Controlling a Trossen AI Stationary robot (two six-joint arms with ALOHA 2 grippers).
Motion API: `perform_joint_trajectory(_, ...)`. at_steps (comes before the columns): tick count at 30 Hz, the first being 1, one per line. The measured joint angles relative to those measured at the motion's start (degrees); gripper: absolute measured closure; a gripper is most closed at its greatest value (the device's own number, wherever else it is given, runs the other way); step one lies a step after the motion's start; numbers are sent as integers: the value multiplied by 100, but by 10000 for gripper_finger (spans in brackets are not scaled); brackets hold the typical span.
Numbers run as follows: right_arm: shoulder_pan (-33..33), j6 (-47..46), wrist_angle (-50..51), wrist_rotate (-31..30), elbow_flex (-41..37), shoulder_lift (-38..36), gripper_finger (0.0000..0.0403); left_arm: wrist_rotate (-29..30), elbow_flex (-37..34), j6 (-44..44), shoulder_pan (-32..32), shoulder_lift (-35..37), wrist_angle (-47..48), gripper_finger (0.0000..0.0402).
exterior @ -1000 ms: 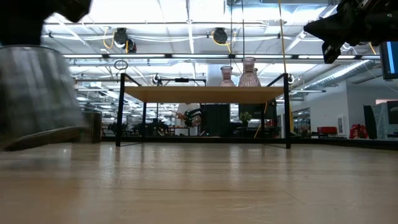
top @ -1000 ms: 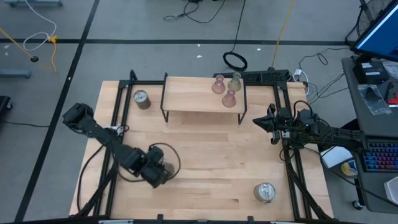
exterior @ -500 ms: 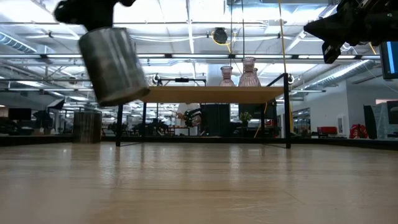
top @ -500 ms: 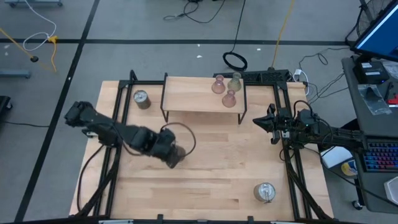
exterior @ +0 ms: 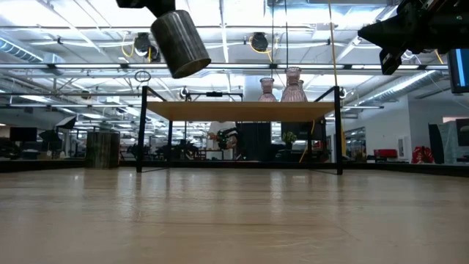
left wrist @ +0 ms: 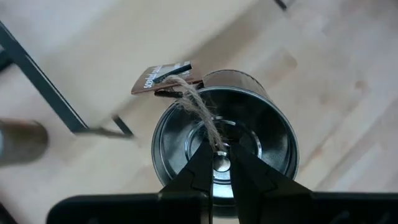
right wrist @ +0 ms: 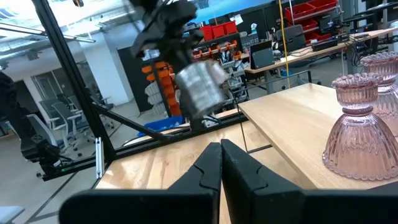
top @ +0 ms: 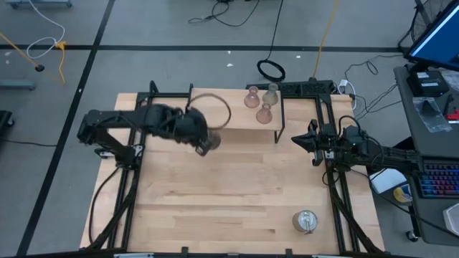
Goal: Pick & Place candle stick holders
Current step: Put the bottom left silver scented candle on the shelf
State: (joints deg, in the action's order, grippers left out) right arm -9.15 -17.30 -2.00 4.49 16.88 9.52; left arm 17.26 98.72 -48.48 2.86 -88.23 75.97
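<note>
My left gripper (top: 205, 145) is shut on a round silver-bronze metal candle stick holder (exterior: 179, 44), high above the table before the left front corner of the raised wooden shelf (top: 237, 122). A twine with a brown tag (left wrist: 163, 78) hangs off the holder's rim. Three glassy holders (top: 252, 98) (top: 270, 93) (top: 265, 113) stand on their wide bases on the shelf's right half. A second metal holder (top: 305, 221) stands on the table near the right front. A third (exterior: 102, 149) stands at the far left. My right gripper (top: 313, 143) waits shut at the table's right edge. My left gripper reaches into the metal holder's open top, and its two fingers pinch the small socket at the middle of the inside (left wrist: 221, 163). The fingers come from above, slanting down. The holder hangs below them, tilted and lifted clear of the table.
The shelf stands on thin black legs (exterior: 141, 128), with room beneath it. Black frame rails (top: 133, 122) run along the table's left and right sides. Bare wood (top: 237, 193) lies in the middle and near part of the table.
My left gripper has swung from the table's near left up and toward the far edge, to the shelf's front left corner, turning as it went. The metal holder has gone with it, rising well above the table and staying tilted.
</note>
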Motion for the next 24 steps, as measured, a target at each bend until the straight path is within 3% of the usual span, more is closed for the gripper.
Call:
perform_joint_trajectory(15,-1,-2,2,-31,2,0,403,-73,787,1469,-1921,-92,16,374)
perform_joint_trajectory(24,0,-24,2,-195,2,0,403,-353,1722,2325,-2693,-876,106,374)
